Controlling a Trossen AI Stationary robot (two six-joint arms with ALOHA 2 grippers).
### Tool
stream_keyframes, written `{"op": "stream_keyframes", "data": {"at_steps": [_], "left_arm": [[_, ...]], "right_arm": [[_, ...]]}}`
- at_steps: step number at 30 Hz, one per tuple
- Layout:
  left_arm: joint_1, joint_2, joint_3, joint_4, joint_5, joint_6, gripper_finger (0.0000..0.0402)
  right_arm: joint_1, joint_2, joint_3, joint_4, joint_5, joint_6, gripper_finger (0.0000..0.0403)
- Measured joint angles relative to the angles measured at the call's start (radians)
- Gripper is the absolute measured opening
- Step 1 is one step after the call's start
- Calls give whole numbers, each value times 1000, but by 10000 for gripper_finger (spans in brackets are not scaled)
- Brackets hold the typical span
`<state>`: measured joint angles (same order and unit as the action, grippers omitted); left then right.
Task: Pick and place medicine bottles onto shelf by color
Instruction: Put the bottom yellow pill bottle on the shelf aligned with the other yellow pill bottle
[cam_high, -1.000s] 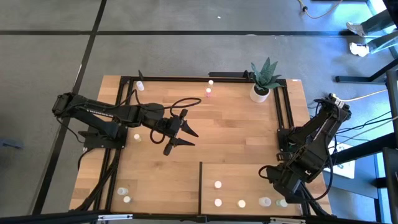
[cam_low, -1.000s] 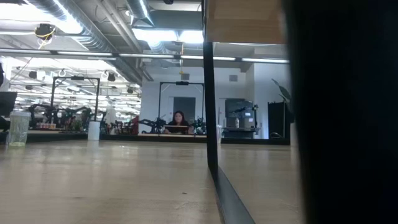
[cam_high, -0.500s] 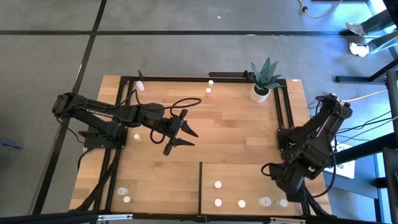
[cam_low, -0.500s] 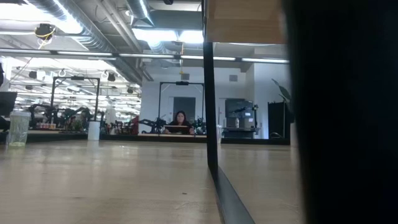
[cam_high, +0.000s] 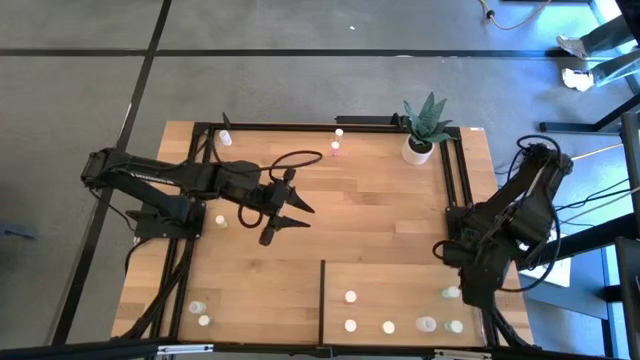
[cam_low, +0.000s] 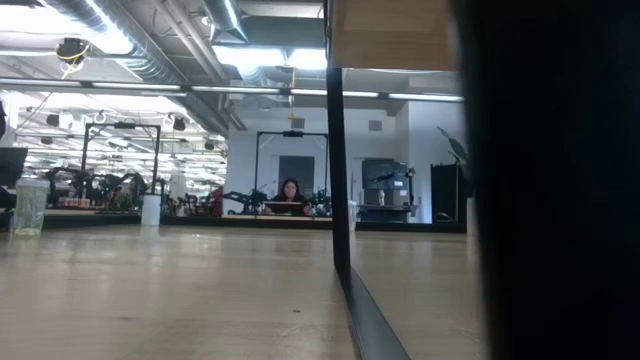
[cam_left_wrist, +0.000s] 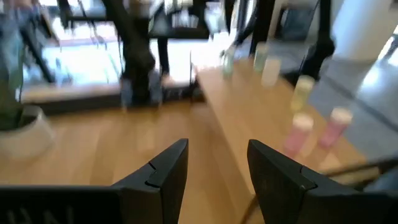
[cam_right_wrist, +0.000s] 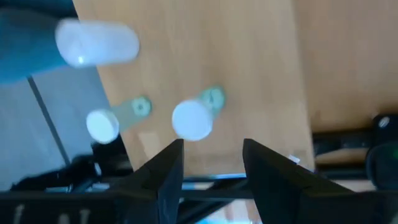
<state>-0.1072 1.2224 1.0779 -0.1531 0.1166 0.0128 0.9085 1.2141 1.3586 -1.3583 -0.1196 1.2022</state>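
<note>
Low view half blocked by dark mass; left gripper (cam_high: 283, 215) and right gripper (cam_right_wrist: 208, 163) both parted, empty.

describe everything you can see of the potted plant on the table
The potted plant stands upright near the table's far right corner, beside the dark frame rail. It has stiff, pointed green leaves with pale edges fanning up from a small round white pot that looks smooth. Nothing touches it but the tabletop; both arms are well away.
</note>
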Motion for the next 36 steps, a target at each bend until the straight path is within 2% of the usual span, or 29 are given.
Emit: {"op": "stream_keyframes", "data": {"at_steps": [4, 7, 15, 18, 22, 30, 34, 36], "left_arm": [[-12, -1, 82, -213, -64, -25, 160], [-27, 0, 126, -338, -110, -111, 160], [-47, -1, 199, -564, -160, -341, 160], [-46, -1, 202, -644, -160, -445, 160], [-47, -1, 202, -759, -160, -589, 160], [-71, -1, 202, -1025, -129, -932, 160], [-101, 0, 202, -1162, -130, -1144, 160], [-119, 0, 202, -1196, -136, -1202, 160]], "right_arm": [[-1, -26, 17, 0, 123, -3, 167], [-1, -35, 55, -1, 252, -32, 167], [-1, -35, 187, 62, 700, -249, 167], [-4, -35, 200, 104, 813, -336, 167], [-27, -34, 199, 137, 835, -422, 167], [-90, -32, 199, 140, 835, -443, 167], [-113, -32, 199, 167, 834, -523, 167], [-129, -32, 199, 195, 834, -570, 167]]}}
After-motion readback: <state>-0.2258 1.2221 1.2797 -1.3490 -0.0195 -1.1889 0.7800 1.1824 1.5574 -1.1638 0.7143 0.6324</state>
